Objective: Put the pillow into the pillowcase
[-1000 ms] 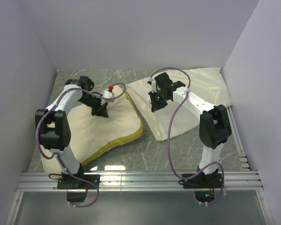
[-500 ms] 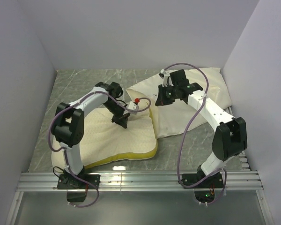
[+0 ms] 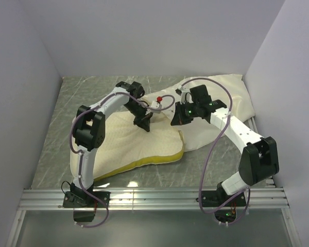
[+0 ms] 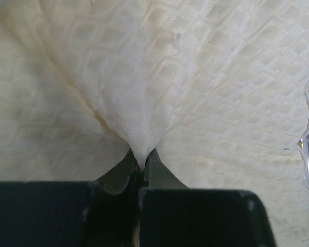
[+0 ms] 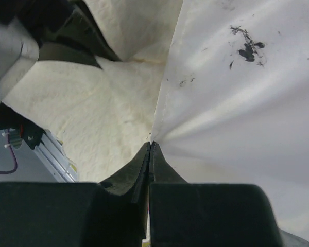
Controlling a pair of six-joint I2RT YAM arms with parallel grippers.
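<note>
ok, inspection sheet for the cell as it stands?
Surface: grey-green marbled table, glossy.
Job's things: pillow lies flat left of centre, with its yellow edge toward the near side. The pillowcase lies rumpled at the far right. Their edges meet mid-table. Dark specks on the pillowcase.
Clutter: nothing seen.
Grippers: left pincer shut on a pinch of the pillow's quilted top. Right pincer shut on the pillowcase's edge.
Cables: purple cables run along both arms, the right one looping above the pillowcase.
Surroundings: white walls on three sides, metal rail along the near edge.
</note>
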